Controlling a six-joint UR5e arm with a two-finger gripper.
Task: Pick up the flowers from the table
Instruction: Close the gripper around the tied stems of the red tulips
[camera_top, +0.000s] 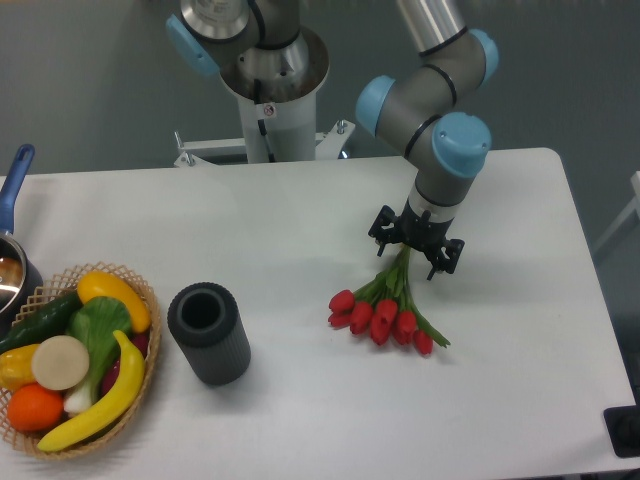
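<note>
Overhead view of the table (300, 420), with places given relative to the flowers (385, 308). Nearest the camera, far to their left, a wicker basket (142, 372) of fruit and vegetables sits at the table's front left edge. Between basket and flowers stands a dark ribbed cylinder (208, 332), upright, its open top visible. The flowers lie flat right of centre, red heads toward the camera, green stems running away and upward. Directly over the far end of the stems is the gripper (416, 242), fingers spread wide to either side of the stems; contact cannot be judged. A blue-handled pot (12, 255) shows at the left edge. Behind, the arm's base (272, 95) stands beyond the table's far edge.
</note>
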